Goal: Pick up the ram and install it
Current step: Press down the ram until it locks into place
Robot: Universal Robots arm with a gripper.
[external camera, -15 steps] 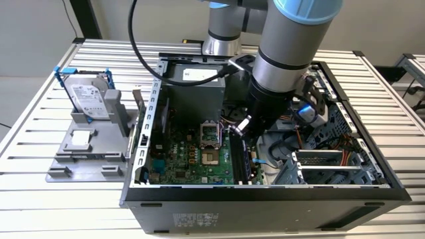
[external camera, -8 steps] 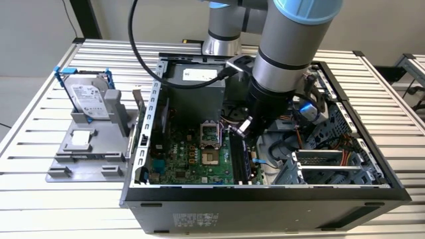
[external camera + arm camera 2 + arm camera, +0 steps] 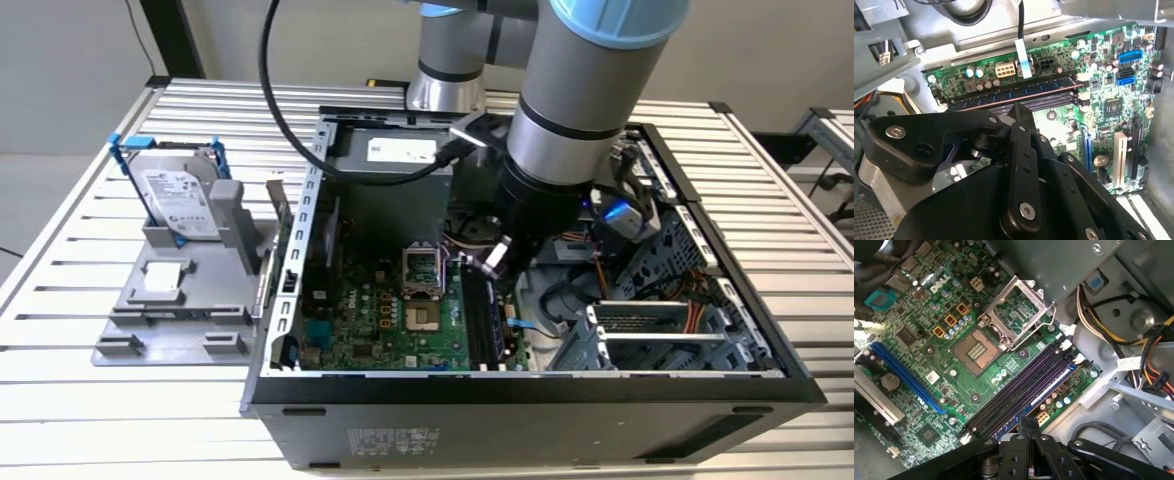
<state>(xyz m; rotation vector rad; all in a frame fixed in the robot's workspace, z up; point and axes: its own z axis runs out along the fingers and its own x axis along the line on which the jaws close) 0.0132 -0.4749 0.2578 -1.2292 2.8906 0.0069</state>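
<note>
Your arm point(image 3: 561, 130) reaches down into the open PC case point(image 3: 534, 390) on the slatted metal counter point(image 3: 80, 390). The claw point(image 3: 1029, 427) hangs just above the memory slots point(image 3: 1024, 385) — long, narrow dark-purple channels with white end clips, lying side by side on the green motherboard point(image 3: 954, 315).

In both wrist views the black, matte claw fingers point(image 3: 1021, 150) stand pressed together, nothing clamped between them.

The ram point(image 3: 1019, 92) sits in the outermost slot nearest the board's edge: a thin, flat dark stick with a row of small chips, lying parallel to the bare slots beside it. In the second wrist view a pale ribbon point(image 3: 1023, 62) drops across it.

Near the slots you see the square CPU socket point(image 3: 976, 352), its metal frame point(image 3: 1016, 310) hinged open and shiny. A long blue card slot point(image 3: 904, 375) runs across the board's other part.

Outside the case, on the exterior view's left, a silver hard drive point(image 3: 180, 195) in a blue bracket stands upright on a grey plastic fixture point(image 3: 167, 320).
</note>
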